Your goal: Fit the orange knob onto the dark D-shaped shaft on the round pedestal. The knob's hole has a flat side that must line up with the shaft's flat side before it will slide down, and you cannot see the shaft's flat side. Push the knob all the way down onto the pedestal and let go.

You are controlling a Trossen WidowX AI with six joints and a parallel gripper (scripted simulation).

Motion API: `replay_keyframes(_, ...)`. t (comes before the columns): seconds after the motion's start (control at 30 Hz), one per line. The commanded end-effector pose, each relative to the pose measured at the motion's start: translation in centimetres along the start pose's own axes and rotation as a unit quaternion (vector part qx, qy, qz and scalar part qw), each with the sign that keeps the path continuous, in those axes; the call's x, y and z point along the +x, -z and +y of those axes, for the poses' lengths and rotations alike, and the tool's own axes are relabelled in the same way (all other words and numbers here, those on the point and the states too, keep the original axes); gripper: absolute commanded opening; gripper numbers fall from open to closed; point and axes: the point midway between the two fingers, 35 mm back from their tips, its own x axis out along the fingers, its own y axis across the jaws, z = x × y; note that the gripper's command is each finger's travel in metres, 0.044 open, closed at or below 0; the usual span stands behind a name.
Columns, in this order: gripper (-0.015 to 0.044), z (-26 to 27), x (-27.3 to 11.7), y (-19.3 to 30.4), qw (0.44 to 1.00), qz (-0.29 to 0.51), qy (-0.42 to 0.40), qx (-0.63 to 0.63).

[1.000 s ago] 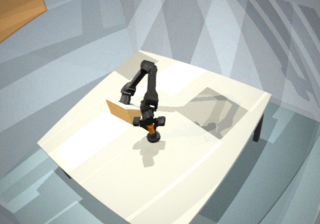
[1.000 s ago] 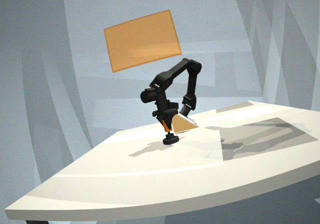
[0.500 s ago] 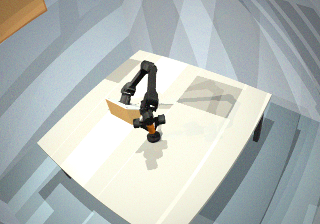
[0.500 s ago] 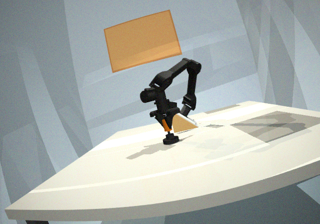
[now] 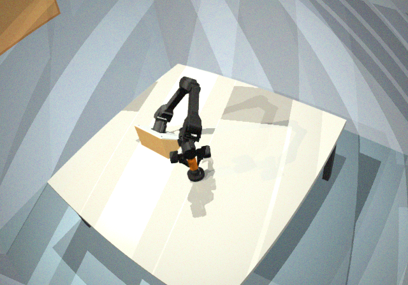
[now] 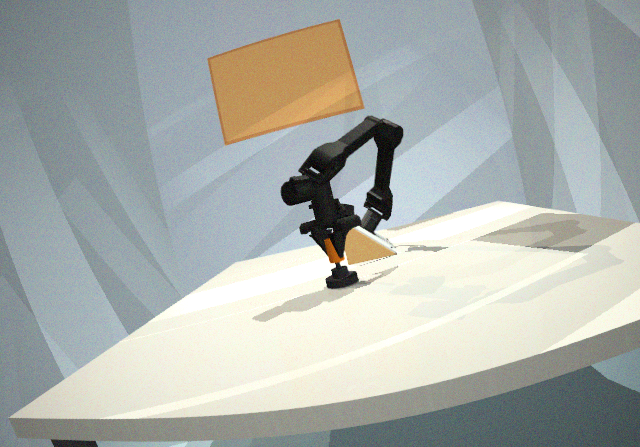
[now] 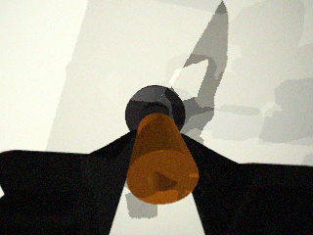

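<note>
The orange knob is held between the fingers of my gripper, which is shut on it. The knob leans a little, with its lower end over the middle of the dark round pedestal. In the exterior view, a short piece of the dark shaft shows between the knob and the pedestal, so the knob is not down on the pedestal. I cannot tell whether the shaft's tip is inside the hole. The shaft's flat side is hidden.
A tan block with a white top stands on the pale table by the arm's base, close behind the gripper. A large orange panel is in the background. Shadows fall across the table.
</note>
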Motion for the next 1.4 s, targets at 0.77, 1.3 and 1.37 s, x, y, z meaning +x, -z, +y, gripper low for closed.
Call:
replay_keyframes(0.77,0.0,-0.14,-0.33,0.21,0.982,0.0,0.0,0.188)
replay_keyframes(1.3,0.0,0.12,-0.03,-0.08,0.733,0.0,0.0,0.68)
replay_keyframes(1.37,0.0,0.12,-0.05,-0.13,0.684,0.0,0.0,0.73)
